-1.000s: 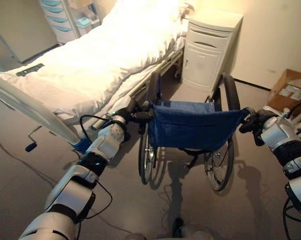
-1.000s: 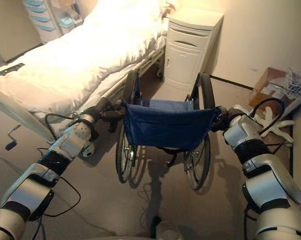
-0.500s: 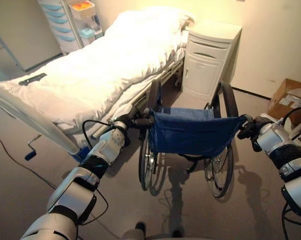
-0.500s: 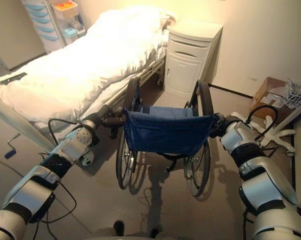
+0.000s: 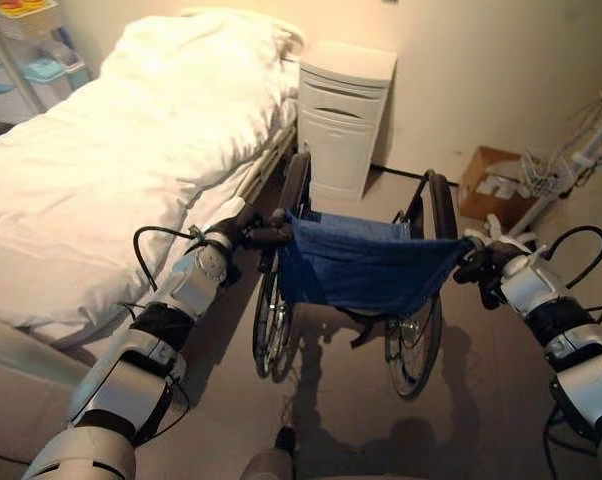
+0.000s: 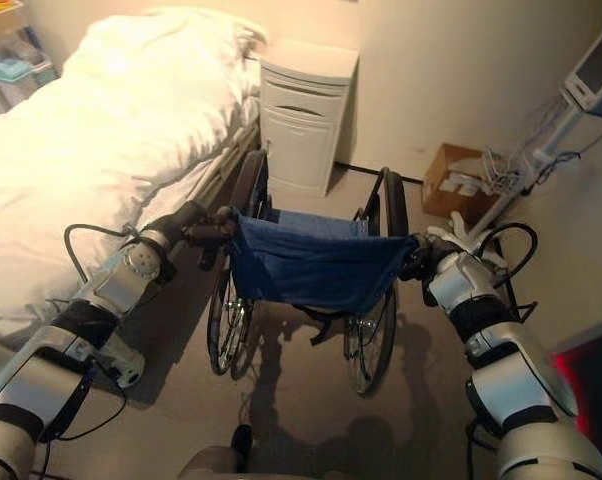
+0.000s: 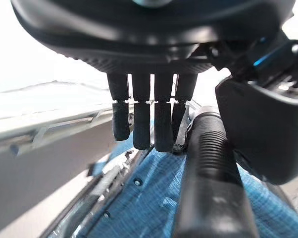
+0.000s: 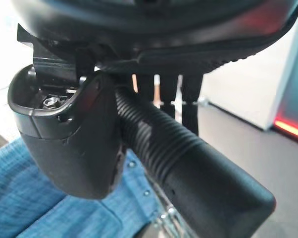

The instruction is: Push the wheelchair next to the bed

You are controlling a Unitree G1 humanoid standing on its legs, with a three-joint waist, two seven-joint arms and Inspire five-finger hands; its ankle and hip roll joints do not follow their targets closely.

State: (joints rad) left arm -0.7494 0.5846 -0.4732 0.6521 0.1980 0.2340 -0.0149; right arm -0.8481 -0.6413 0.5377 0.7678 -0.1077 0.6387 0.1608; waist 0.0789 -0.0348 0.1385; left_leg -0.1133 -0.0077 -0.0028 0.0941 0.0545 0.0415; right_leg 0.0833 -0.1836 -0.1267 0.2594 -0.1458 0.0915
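**Wheelchair held by both handles, alongside the bed, cabinet dead ahead**

Surroundings first: white bedside cabinet [image 5: 345, 118] stands against the far wall, straight in front of the wheelchair [image 5: 359, 268] and near its front end. Right of it, a cardboard box [image 5: 493, 185] on the floor by the wall. Further right, a pole stand with a wire basket [image 6: 503, 168] and a monitor [image 6: 599, 68] on top; its splayed white base sits just beside the right arm. A drawer cart [image 5: 29, 55] stands on the far side of the bed at the upper left.

Wheelchair: blue sling back faces the robot, big wheels on the floor, left wheel close to the bed's [image 5: 101, 150] side frame with a narrow strip of floor between. Bed has a rumpled white duvet and runs back to the wall.

Hands: left hand [image 5: 240, 225] is wrapped round the left ribbed push handle [image 7: 208, 173]; wrist view shows fingers [image 7: 141, 124] curled down on one side of the grip, thumb bulk on the other. Right hand [image 6: 430, 262] is likewise clenched on the right push handle [image 8: 188, 163], thumb over the grip, fingers behind it.

Floor [image 5: 331, 420] is plain grey-beige, smooth. Walls are pale, with a dark skirting line.
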